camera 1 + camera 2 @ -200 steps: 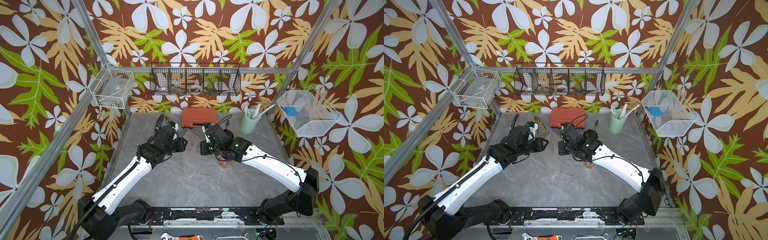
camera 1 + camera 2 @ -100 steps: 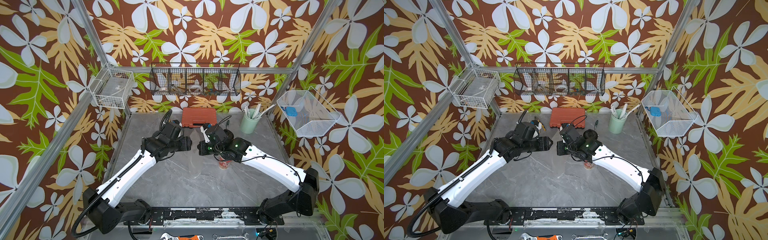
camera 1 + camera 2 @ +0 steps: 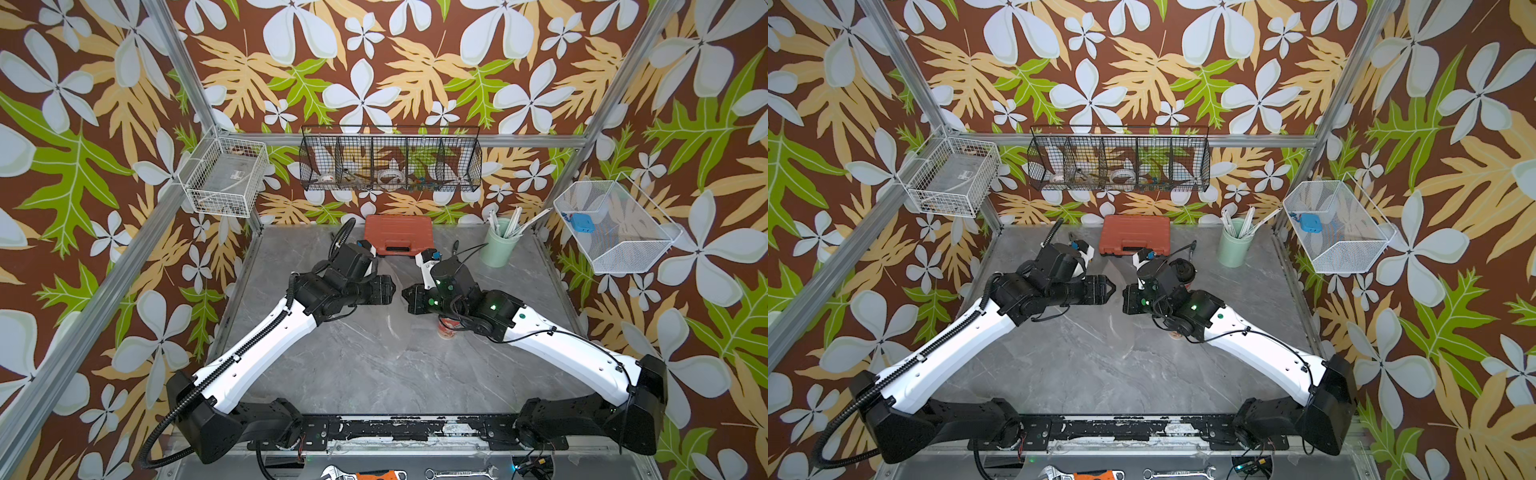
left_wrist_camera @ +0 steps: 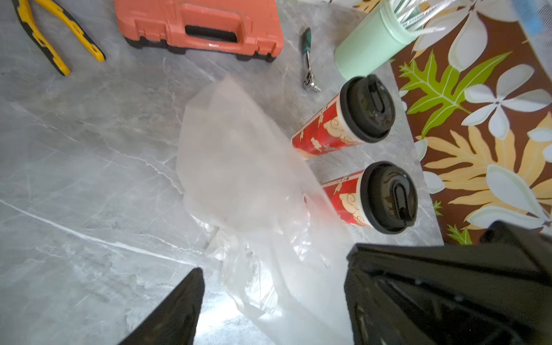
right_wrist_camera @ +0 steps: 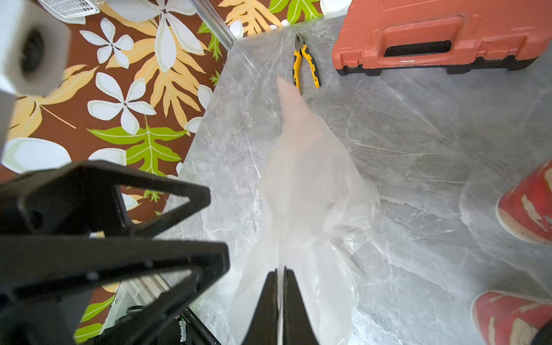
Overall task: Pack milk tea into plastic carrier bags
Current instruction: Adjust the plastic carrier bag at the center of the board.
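right gripper (image 5: 280,277) is clamped on the bag (image 5: 310,185), left gripper (image 4: 273,263) gapes wide, empty. With a one-sided hold, the film may slip out or swipe the cup (image 3: 446,330) at the bag's 3 o'clock.

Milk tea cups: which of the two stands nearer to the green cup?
The cup beside the ratchet, right by the green cup. The other cup stands farther off, its base seen through the bag.
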`<action>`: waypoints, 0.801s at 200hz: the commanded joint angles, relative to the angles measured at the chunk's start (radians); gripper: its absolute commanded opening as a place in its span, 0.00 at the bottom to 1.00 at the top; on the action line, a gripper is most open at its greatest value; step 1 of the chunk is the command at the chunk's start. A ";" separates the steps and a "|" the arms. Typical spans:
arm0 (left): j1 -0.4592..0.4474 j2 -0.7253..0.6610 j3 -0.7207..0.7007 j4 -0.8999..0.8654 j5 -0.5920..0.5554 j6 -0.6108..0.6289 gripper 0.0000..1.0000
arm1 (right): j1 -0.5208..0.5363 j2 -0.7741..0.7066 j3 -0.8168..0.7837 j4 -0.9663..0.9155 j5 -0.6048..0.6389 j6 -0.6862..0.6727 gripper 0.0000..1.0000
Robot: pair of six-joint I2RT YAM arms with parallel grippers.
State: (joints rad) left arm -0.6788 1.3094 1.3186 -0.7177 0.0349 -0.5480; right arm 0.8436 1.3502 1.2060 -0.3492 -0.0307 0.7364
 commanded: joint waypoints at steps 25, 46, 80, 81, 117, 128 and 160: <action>-0.033 0.022 -0.032 -0.053 0.048 0.031 0.77 | 0.000 0.009 0.001 0.059 -0.013 0.033 0.00; -0.034 0.020 -0.033 -0.037 0.065 0.029 0.77 | 0.000 0.015 0.011 0.044 -0.006 0.028 0.00; -0.034 -0.014 -0.018 -0.013 0.077 0.015 0.77 | 0.000 0.014 0.010 0.035 0.005 0.025 0.00; -0.034 -0.015 -0.018 -0.012 0.079 0.014 0.77 | 0.000 0.015 0.010 0.036 0.005 0.025 0.00; -0.034 0.004 -0.013 -0.047 0.009 0.001 0.74 | 0.001 0.004 0.013 0.037 0.007 0.029 0.00; -0.034 0.021 -0.009 -0.064 -0.033 0.001 0.73 | 0.001 0.000 0.013 0.035 0.008 0.030 0.00; -0.034 0.059 0.012 -0.099 -0.101 -0.004 0.63 | 0.000 -0.005 0.014 0.026 0.023 0.027 0.00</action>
State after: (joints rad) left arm -0.7136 1.3529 1.3090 -0.7685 0.0204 -0.5457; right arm 0.8448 1.3502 1.2140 -0.3187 -0.0288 0.7685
